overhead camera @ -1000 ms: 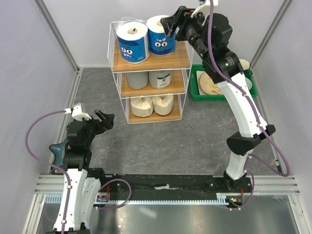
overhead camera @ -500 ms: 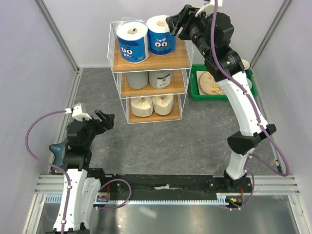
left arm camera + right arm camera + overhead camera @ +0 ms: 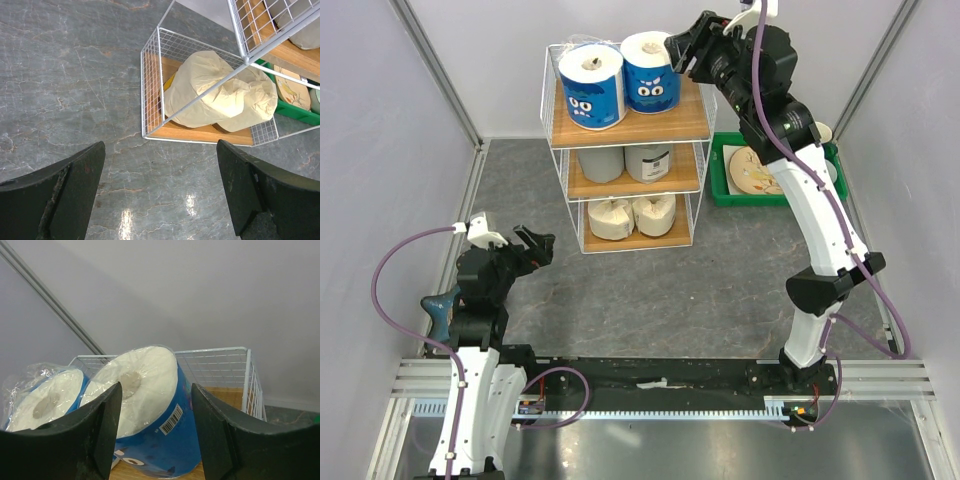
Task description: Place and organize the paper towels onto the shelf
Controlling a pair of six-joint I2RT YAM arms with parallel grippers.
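From above we see the shelf (image 3: 690, 122) holding two blue rolls (image 3: 592, 85) on top, grey rolls (image 3: 602, 163) in the middle and cream rolls (image 3: 607, 217) at the bottom; the right gripper (image 3: 678, 50) is beside the right blue roll

At the left wrist, our left gripper (image 3: 160, 145) stands spread over the floor (image 3: 75, 75), empty, facing the cream rolls (image 3: 200, 90)

At the right wrist, the right gripper (image 3: 156, 387) is spread, with a blue roll just beyond its tips

The green tray (image 3: 740, 199) sits on the grey tabletop (image 3: 720, 285). A round tan item (image 3: 749, 167), possibly a plate, lies inside the tray.

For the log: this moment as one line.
shelf: holds six rolls | right gripper: open, at right blue roll | left gripper: open, empty
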